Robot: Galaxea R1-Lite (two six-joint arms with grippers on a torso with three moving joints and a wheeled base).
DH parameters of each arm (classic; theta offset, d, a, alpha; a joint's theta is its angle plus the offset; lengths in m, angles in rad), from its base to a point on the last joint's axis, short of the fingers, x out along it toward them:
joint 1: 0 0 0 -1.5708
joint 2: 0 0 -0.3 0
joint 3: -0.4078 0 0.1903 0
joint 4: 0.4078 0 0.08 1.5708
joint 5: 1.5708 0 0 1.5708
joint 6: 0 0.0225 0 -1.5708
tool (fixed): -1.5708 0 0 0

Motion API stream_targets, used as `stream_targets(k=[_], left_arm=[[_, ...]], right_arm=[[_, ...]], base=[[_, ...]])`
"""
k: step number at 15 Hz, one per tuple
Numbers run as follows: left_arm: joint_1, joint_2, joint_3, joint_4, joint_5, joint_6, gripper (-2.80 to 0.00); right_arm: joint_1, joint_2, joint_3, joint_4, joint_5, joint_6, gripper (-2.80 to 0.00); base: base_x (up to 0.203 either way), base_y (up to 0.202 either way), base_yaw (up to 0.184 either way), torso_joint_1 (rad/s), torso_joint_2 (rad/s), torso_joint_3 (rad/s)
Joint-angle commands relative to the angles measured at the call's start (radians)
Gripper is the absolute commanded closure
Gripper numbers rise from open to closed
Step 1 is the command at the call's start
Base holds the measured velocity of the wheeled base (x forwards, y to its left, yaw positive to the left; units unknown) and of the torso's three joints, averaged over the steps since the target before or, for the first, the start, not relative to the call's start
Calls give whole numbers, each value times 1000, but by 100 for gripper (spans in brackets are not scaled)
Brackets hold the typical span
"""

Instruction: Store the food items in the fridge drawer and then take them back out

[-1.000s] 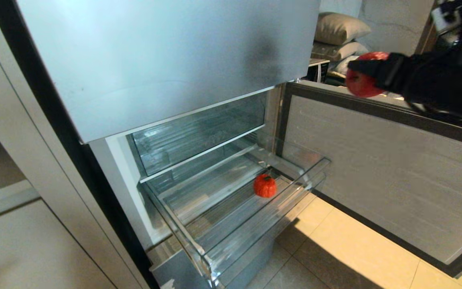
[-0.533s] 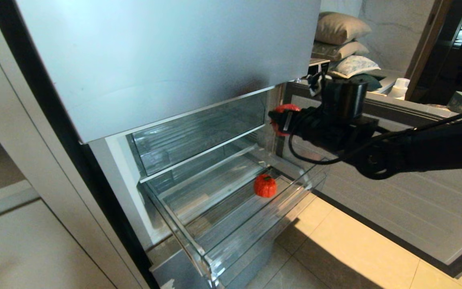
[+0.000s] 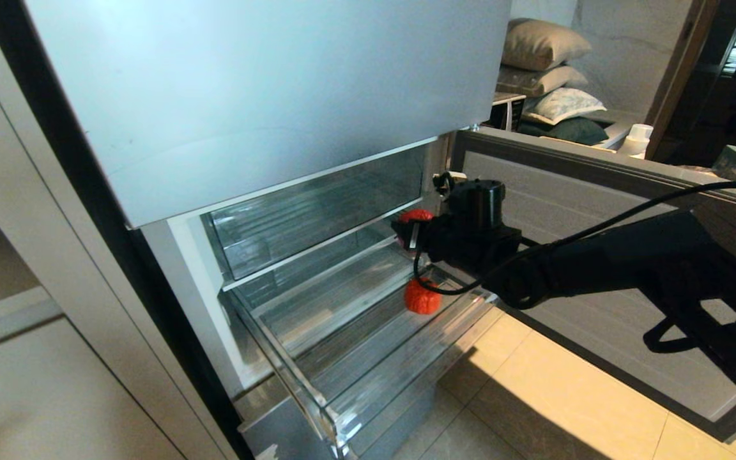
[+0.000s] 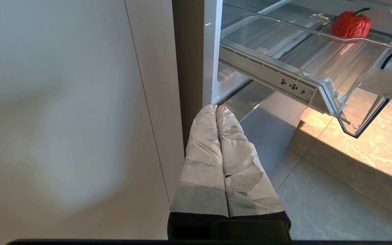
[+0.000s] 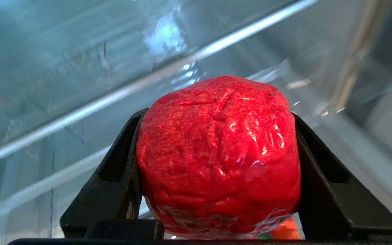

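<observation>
Nearest, the fridge drawer [image 3: 342, 358] stands pulled out over the floor, its clear front lip toward the robot; open this far, its bed can be reached from above. On the ribbed bottom, toward the drawer's right side, lies a red pepper [image 3: 421, 298]. Just above and behind it the right gripper [image 3: 410, 231] hangs over the drawer, its fingers [image 5: 114, 177] spread wide and clamped on a round red fruit [image 5: 218, 154], judged ready for lowering beside the pepper. Farther back is an upper clear bin [image 3: 317, 211]. The right wrist view alone shows both fingers pressing the fruit's sides. The left wrist view alone shows the left gripper [image 4: 216, 108], fingers together and empty, parked low beside the fridge, and the pepper's green stem.
</observation>
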Motion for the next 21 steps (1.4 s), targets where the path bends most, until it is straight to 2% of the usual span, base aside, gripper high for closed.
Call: stream_targets(k=[1,7,15,16,21], left_arm=[[0,0,0,0,0,0,0],[0,0,1,0,0,0,0],[0,0,0,0,0,1,0],[0,0,1,0,0,1,0],[0,0,0,0,0,2,0]], right_arm=[[21,55,-24,-3,3,5,0],[93,75,-25,49,15,7,0],[121,76,-9,149,13,1,0],[126,76,-11,149,13,1,-280],[129,57,-11,155,7,4,-280]], base=[[0,0,0,0,0,0],[0,0,0,0,0,0],[0,0,0,0,0,0],[0,0,0,0,0,0],[0,0,0,0,0,0]])
